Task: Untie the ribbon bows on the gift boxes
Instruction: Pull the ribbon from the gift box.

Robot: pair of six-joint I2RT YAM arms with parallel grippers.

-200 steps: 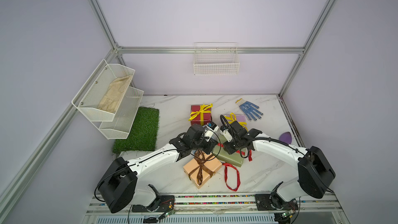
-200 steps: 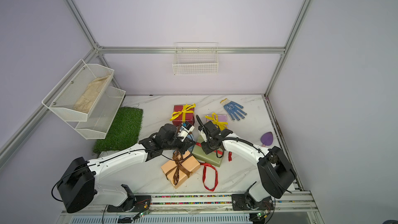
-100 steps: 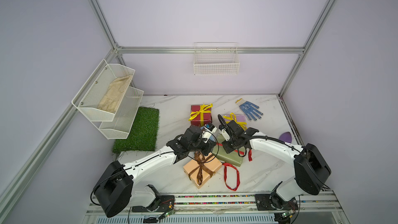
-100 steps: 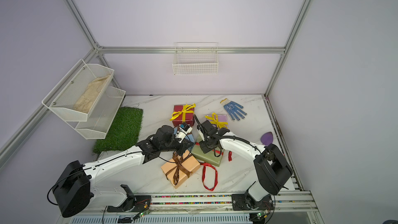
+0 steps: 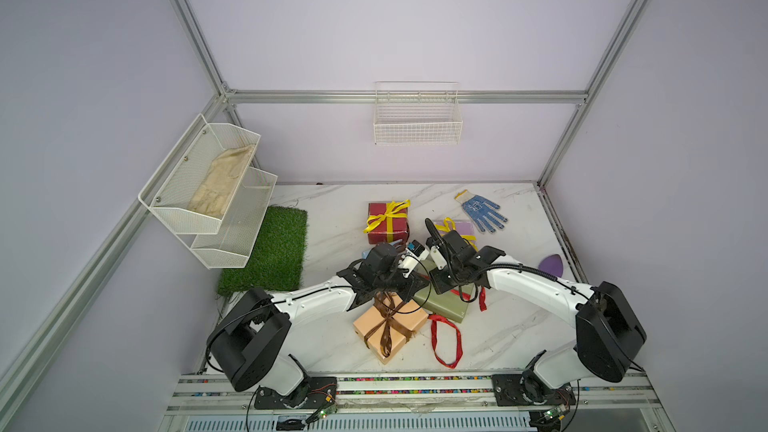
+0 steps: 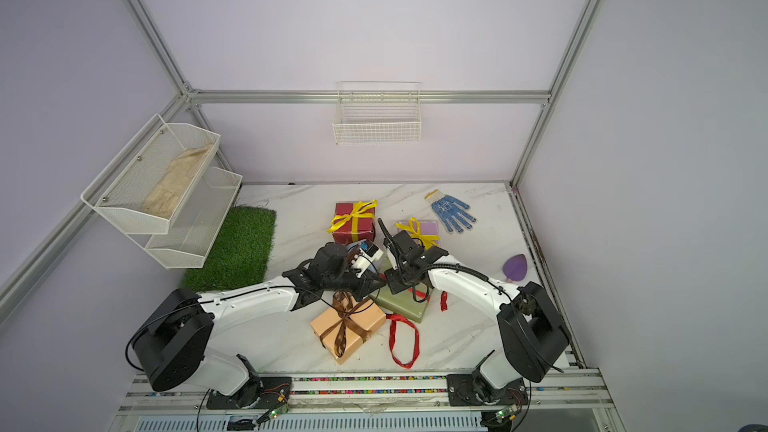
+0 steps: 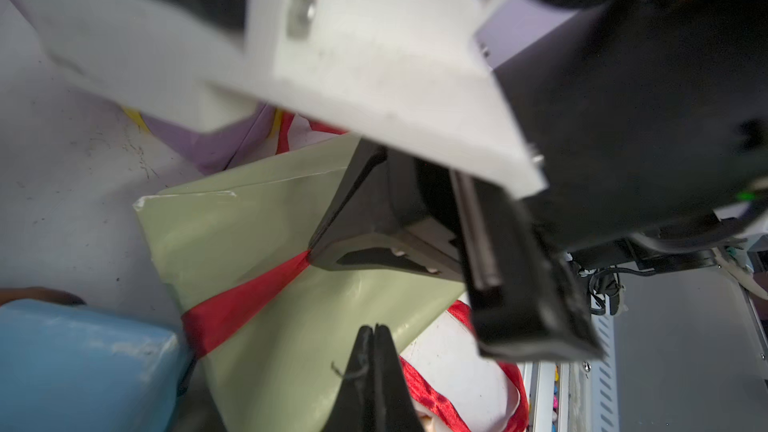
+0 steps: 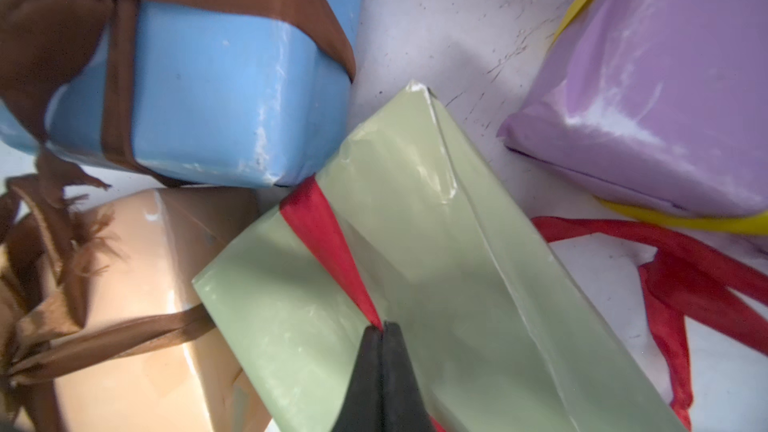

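Red ribbon (image 8: 328, 238) seems pinched in R fingers (image 8: 368, 376) atop olive box (image 8: 457, 305).

The clustered paper-wrapped gift boxes (image 5: 390, 326) and loose glittery red ribbon (image 5: 435, 342) crowd the white marble tabletop's (image 5: 519, 326) middle; bare passage lies far left beside the green turf mat (image 5: 270, 251) and near right.

Olive box (image 8: 457, 284) crossed by a taut red ribbon (image 8: 328, 238) (loose ends trailing alongside).

This is looking like a robotics lab cell: aluminium framing (image 5: 311, 96) is boxing in plain lilac walls (image 5: 395, 27), and a left arm (image 5: 316, 305) and right arm (image 5: 536, 284) are sitting bolted to a base rail (image 5: 415, 396) (loose wiring showing) at a marble-look tabletop (image 5: 511, 326).
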